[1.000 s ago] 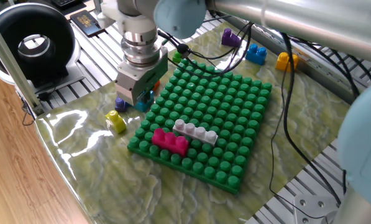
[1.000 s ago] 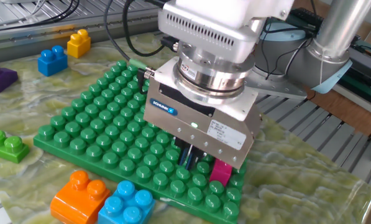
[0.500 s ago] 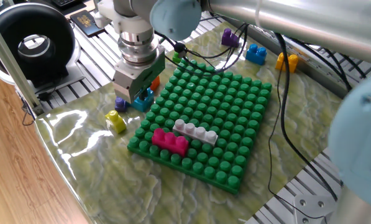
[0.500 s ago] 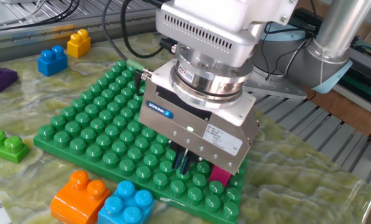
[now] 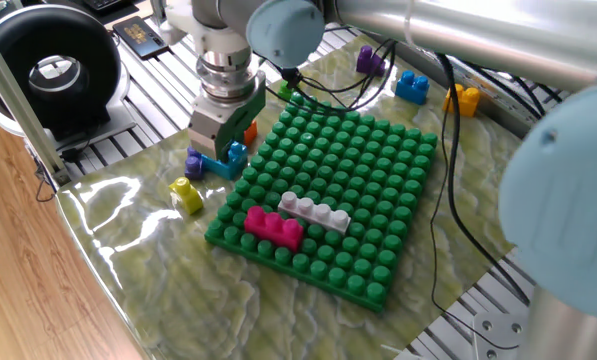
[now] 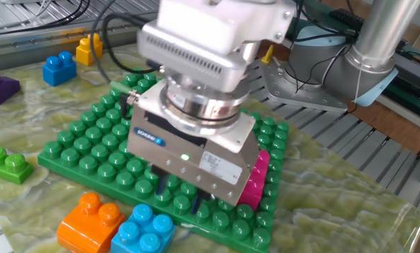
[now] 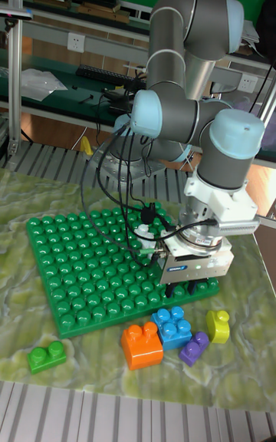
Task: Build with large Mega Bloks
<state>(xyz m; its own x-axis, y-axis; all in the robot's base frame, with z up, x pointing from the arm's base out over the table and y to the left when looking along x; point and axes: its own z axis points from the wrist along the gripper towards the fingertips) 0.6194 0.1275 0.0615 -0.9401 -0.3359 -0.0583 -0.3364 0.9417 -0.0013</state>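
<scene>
A green baseplate (image 5: 378, 180) carries a white brick (image 5: 315, 211) touching a pink brick (image 5: 273, 227). The gripper (image 7: 198, 286) hangs over the plate's edge above a blue brick (image 7: 175, 325) and orange brick (image 7: 142, 344); its finger spread is unclear.

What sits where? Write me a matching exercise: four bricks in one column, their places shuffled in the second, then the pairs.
1. magenta brick
2. orange brick
3. green brick
4. dark blue brick

A. on the mat, between a purple brick and a yellow brick
B. on the baseplate, against the white brick
C. alone on the mat
D. on the mat, against the light blue brick

Pairs: 1-B, 2-D, 3-C, 4-A
</scene>
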